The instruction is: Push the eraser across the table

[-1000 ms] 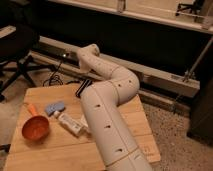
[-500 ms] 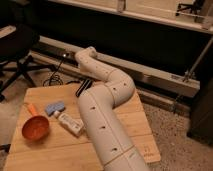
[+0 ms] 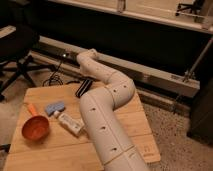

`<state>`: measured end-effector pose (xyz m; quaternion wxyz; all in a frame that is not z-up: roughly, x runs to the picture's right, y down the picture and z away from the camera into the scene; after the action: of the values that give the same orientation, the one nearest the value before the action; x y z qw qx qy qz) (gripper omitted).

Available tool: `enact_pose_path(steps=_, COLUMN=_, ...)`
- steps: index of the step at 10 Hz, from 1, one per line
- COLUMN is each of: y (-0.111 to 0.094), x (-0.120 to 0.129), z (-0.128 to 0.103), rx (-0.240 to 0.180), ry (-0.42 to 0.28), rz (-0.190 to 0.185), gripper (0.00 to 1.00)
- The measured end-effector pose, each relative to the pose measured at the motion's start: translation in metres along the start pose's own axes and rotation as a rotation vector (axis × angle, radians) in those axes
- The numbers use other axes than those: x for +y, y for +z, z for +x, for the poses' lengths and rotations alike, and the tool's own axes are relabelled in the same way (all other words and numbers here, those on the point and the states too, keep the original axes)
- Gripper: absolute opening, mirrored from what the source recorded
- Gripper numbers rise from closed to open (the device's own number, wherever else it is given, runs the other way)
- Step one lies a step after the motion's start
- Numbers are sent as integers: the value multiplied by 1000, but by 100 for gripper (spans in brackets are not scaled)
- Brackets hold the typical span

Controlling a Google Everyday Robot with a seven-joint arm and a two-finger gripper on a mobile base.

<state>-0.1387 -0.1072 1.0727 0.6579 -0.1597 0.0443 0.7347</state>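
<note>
The eraser [image 3: 83, 88] is a narrow black block with lighter stripes. It lies near the far edge of the light wooden table [image 3: 137, 125], left of my arm. My white arm rises from the bottom of the view, bends at an elbow and reaches back to the left. The gripper [image 3: 81, 61] is at the arm's far end, above and just behind the eraser, light against the dark background. I cannot tell whether it touches the eraser.
A blue-grey flat pad [image 3: 55, 107], a small white bottle [image 3: 70, 123] and an orange-red scoop [image 3: 35, 128] lie on the table's left half. An office chair [image 3: 15, 45] stands at far left. Cables [image 3: 54, 80] lie on the floor behind the table.
The arm's far end has shifted slightly lower, towards the eraser. The eraser and the other objects have not visibly moved.
</note>
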Motion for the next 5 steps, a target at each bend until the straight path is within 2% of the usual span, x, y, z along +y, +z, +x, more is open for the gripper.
enact_pose_path(steps=5, y=10, x=-7, z=11, rx=21, ry=25, rz=-1, gripper=5)
